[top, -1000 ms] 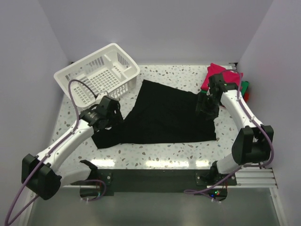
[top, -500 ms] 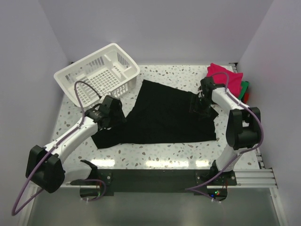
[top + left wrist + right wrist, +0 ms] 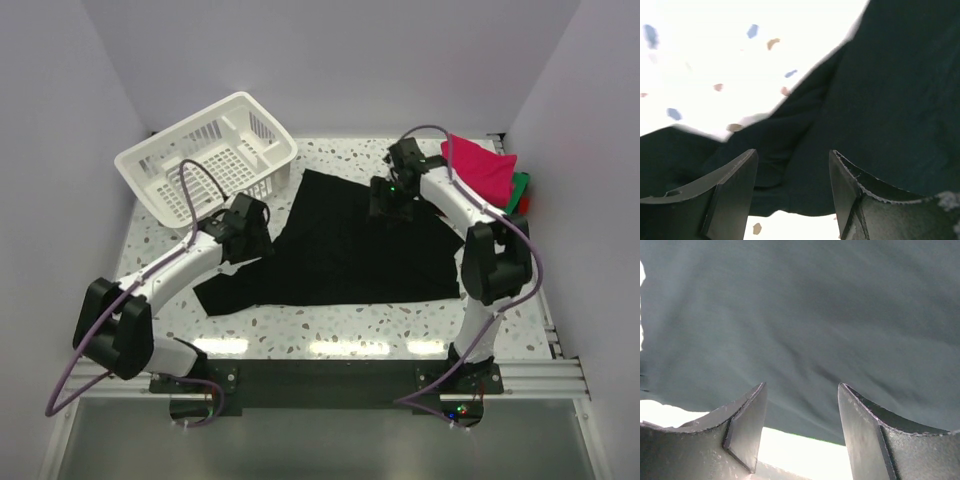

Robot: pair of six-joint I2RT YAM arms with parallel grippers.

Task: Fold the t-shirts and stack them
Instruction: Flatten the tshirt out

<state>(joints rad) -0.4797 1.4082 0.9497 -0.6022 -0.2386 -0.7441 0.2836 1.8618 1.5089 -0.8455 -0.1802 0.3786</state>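
Note:
A large black t-shirt (image 3: 345, 245) lies spread flat in the middle of the table. My left gripper (image 3: 262, 232) is open and empty just above its left edge; the left wrist view shows the black cloth (image 3: 880, 90) and a folded sleeve between the open jaws (image 3: 794, 172). My right gripper (image 3: 385, 200) is open and empty over the shirt's far right part; the right wrist view shows black cloth (image 3: 805, 315) and strips of bare white table. A magenta-pink shirt (image 3: 480, 165) lies on a pile at the far right with a green one (image 3: 520, 188) under it.
A white slatted plastic basket (image 3: 210, 155) stands tilted at the far left, close to my left arm. The speckled table (image 3: 330, 320) shows bare in front of the shirt. Walls close in on both sides.
My right gripper has moved left and away from the shirt's right edge to its far part. My left gripper has moved right and farther, toward the shirt's left edge.

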